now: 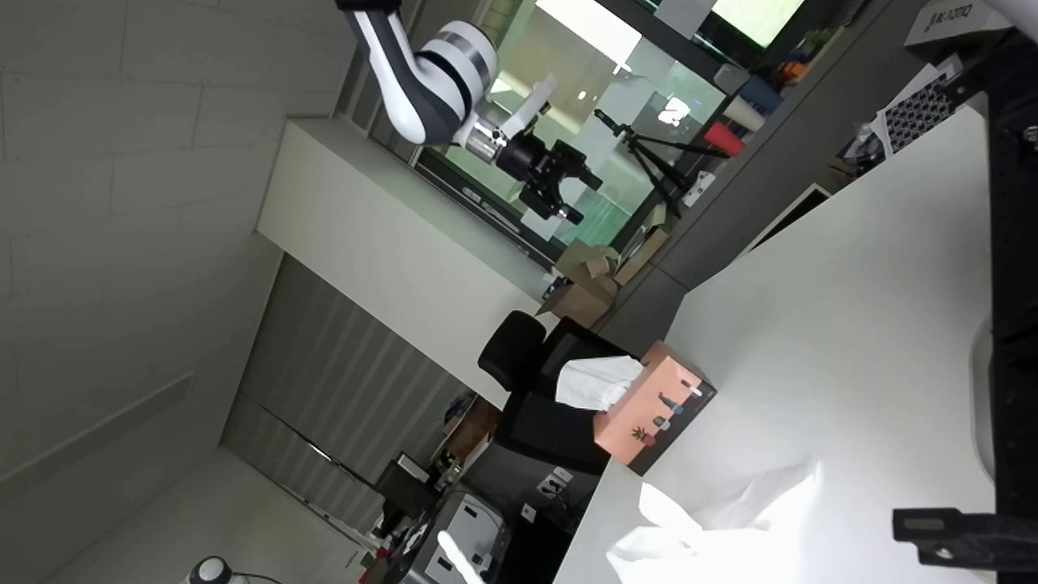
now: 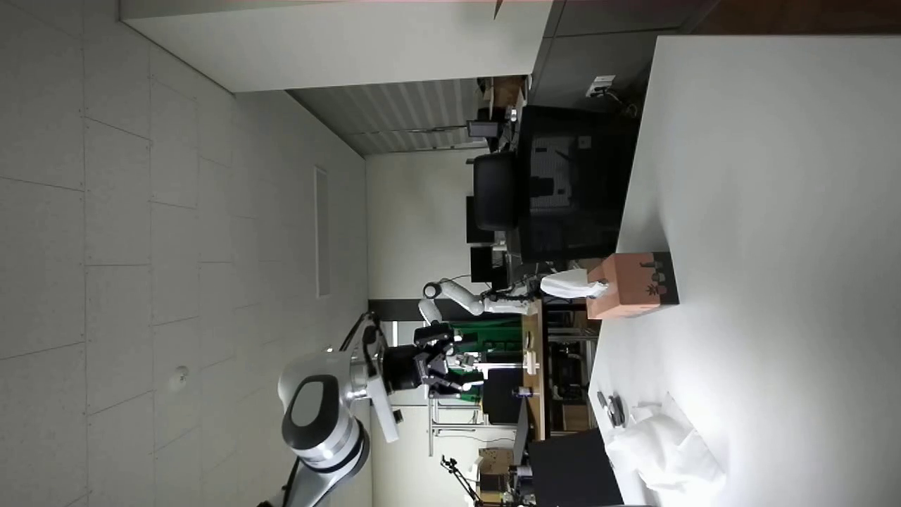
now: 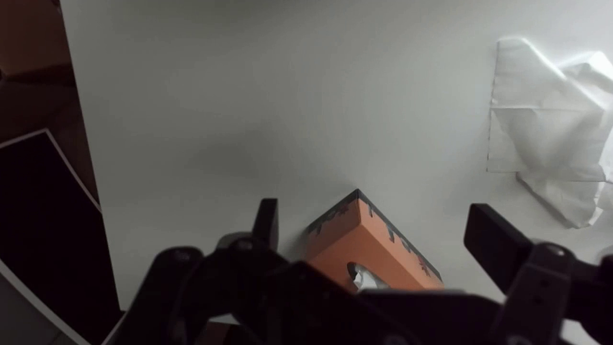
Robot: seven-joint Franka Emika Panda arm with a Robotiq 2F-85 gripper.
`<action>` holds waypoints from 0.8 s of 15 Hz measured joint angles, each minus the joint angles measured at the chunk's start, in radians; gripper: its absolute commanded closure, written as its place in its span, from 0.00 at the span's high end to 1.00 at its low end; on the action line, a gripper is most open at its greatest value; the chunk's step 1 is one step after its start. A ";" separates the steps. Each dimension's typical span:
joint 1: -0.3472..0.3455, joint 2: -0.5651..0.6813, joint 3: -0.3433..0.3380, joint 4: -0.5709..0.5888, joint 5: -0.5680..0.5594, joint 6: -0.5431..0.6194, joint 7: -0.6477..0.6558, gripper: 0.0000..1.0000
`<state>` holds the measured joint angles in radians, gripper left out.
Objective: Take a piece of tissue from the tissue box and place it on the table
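Observation:
The orange tissue box (image 1: 649,410) with a dark base stands on the white table (image 1: 827,341). It shows in both exterior views (image 2: 633,285) and in the wrist view (image 3: 335,242). A white tissue (image 1: 598,383) sticks out of its slot, also seen in an exterior view (image 2: 569,284); in the wrist view the gripper partly hides this tissue (image 3: 366,279). A crumpled loose white tissue (image 2: 665,454) lies on the table apart from the box, also in the wrist view (image 3: 546,129). My gripper (image 3: 373,220) is open and empty, well above the table (image 1: 585,200) (image 2: 466,360).
Small dark objects (image 2: 612,408) lie at the table edge near the loose tissue. A black chair (image 2: 570,186) stands beyond the table edge. A black bar (image 1: 1014,308) runs along the table at an exterior view's right side. The table's edge shows at left in the wrist view.

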<state>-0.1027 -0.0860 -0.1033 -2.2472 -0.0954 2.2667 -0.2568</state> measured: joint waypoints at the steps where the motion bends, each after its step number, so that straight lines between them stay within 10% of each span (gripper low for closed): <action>1: 0.000 0.057 -0.001 0.041 0.002 0.028 -0.026 1.00; 12: -0.075 0.514 0.058 0.489 0.194 -0.045 -0.415 1.00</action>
<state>-0.1781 0.4282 -0.0450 -1.7582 0.0987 2.2215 -0.6720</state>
